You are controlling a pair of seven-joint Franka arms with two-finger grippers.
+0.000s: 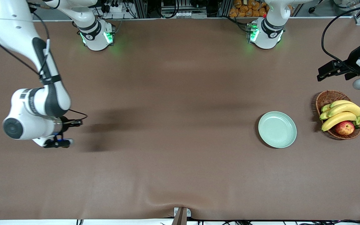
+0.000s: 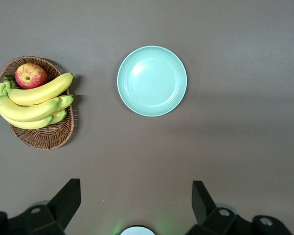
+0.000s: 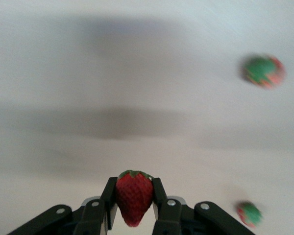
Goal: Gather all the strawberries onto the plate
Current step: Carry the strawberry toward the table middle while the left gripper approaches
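Right hand (image 3: 133, 205) clamped on one strawberry (image 3: 134, 196) over the counter's (image 1: 173, 93) right-arm end — carry to the empty mint plate (image 1: 277, 129) comes next; left hand (image 2: 136, 203), fingers apart, waits above — two berries remain.

Hidden, cropped and blurred parts

Two loose strawberries (image 3: 263, 71) (image 3: 249, 213) at the held berry's one and three o'clock are blurred; the right arm (image 1: 36, 103) hides all berries in the front view.
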